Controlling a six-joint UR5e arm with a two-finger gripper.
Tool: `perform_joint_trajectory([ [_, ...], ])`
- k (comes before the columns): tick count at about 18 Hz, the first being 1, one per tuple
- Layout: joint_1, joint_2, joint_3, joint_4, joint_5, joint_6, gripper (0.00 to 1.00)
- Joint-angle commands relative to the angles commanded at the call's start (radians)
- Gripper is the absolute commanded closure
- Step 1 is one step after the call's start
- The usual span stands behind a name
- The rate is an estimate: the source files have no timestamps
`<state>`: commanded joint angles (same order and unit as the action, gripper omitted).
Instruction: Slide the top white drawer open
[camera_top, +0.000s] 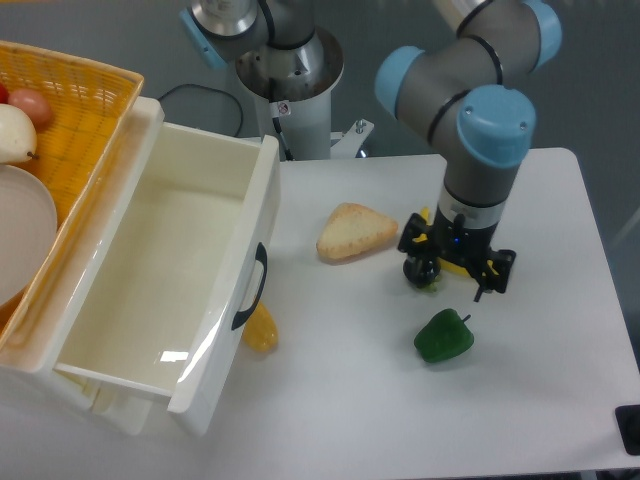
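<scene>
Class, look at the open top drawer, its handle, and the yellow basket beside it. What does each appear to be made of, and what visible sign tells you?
The top white drawer: probably glossy plastic, since a bright highlight reflects off its floor. Its handle: dark, smooth, likely plastic, though the look leaves that open. The yellow basket: woven material, shown by its crisscross weave; whether plastic or natural fibre cannot be told.

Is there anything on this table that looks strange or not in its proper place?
One thing: a small yellow corn-like item lies half hidden under the front of the pulled-out glossy white plastic top drawer, below its curved black handle. The drawer itself looks straight and empty. Nothing looks spilled or broken.
</scene>
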<state>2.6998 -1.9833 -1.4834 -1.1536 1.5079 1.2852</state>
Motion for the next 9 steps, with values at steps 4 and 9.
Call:
perform_joint_trajectory([
  [4, 0.002, -0.057, 0.008, 0.066, 0.006, 0.040, 0.00],
  [9, 0.012, -0.091, 0.020, 0.074, 0.052, 0.040, 0.00],
])
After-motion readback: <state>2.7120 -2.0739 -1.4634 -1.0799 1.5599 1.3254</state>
